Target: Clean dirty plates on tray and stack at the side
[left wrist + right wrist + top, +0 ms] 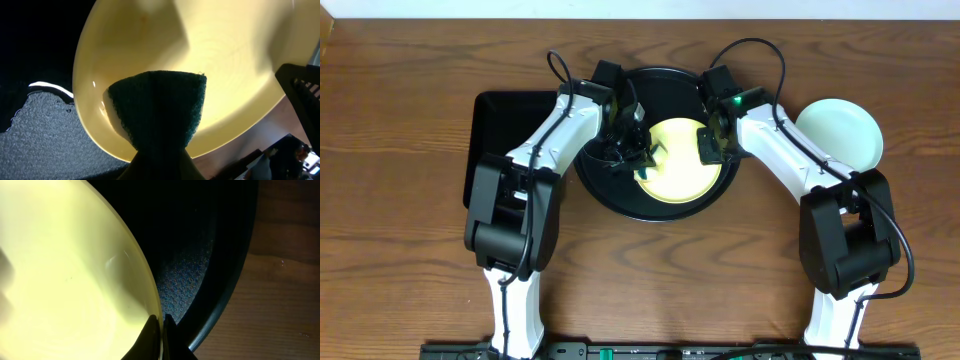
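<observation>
My right gripper [163, 325] has its fingers pressed together on the right rim of the yellow plate [65, 270], pinning it. My left gripper [638, 150] is clamped on a dark green scouring pad [160, 107], which is pinched into a fold over the left part of the plate's inner face.

The plate sits inside the round black tray [665, 85], toward the tray's near rim. The tray stands at the middle of the table, nearer the far edge.

Step in hand, as I judge it: scrubbing this plate.
- Press the pad down evenly, so that its whole face bears on the surface.
- Work outward from the pad toward the faint orange-brown mark [145, 19] beyond it.
- Hold the right-hand pinch firm; otherwise the plate is likely to slide or spin on the glossy tray.
- Avoid lifting the rim, which could tip the plate.

Farther out, a pale blue-green plate [840, 132] rests off the tray toward the table's right edge. A rectangular black tray [492, 130] lies toward the left edge.
</observation>
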